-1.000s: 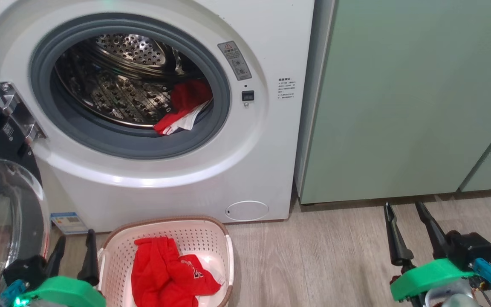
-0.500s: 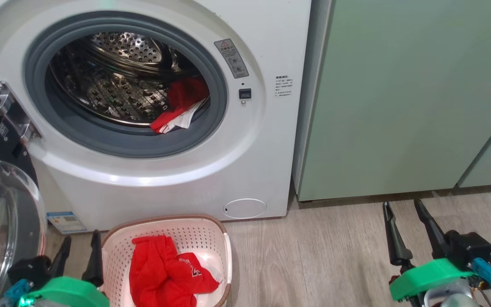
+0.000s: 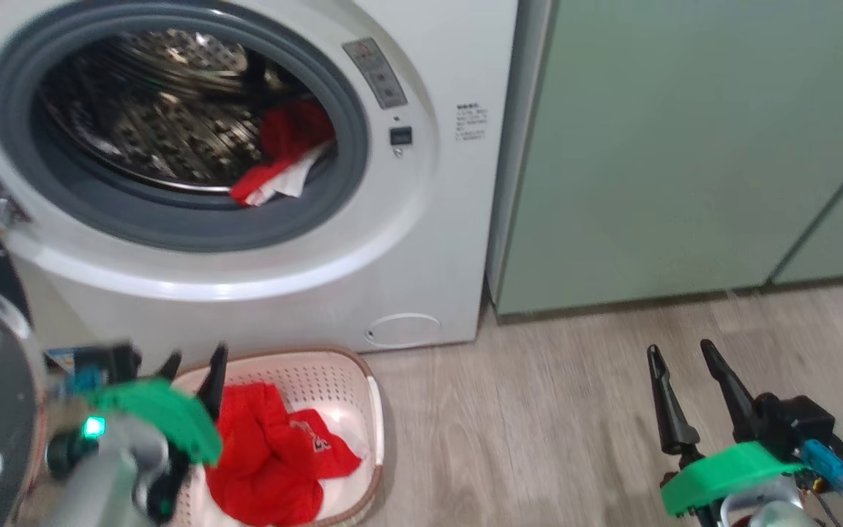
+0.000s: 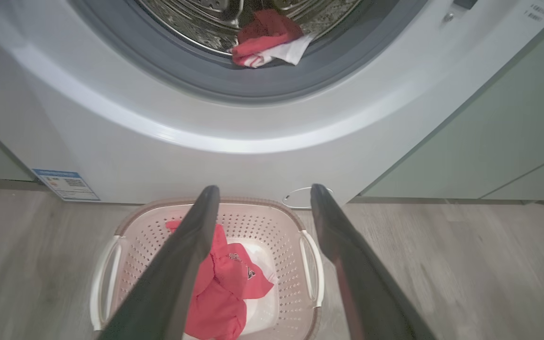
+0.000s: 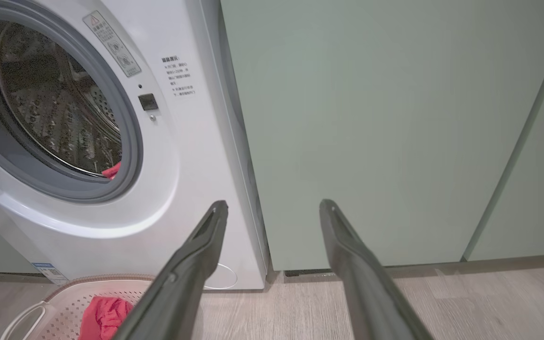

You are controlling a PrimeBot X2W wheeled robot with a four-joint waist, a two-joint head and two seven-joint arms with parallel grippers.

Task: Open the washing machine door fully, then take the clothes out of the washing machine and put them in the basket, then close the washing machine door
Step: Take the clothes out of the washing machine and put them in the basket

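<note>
The left hand [image 3: 195, 359] is wide open and holds nothing. It hangs by the basket [image 3: 372, 410], where red clothes [image 3: 268, 457] lie. More clothes [image 3: 282, 146] sit inside the washing machine [image 3: 429, 241]. The right hand [image 3: 680, 348] is open and empty too, above the floor [image 3: 538, 424].

Right pincer [image 5: 274, 205] spread wide, nothing between its fingers [image 5: 347, 255]. Beyond the left finger: white washing machine [image 5: 191, 156], its opening uncovered, with a red scrap of the clothes [image 5: 111, 170] at the lower lip of the drum [image 5: 55, 108]. Below-left of that finger: basket [image 5: 59, 297] on the floor [image 5: 465, 302], red garment [image 5: 104, 315] inside. Ahead and right: pale green cabinets [image 5: 371, 118].
</note>
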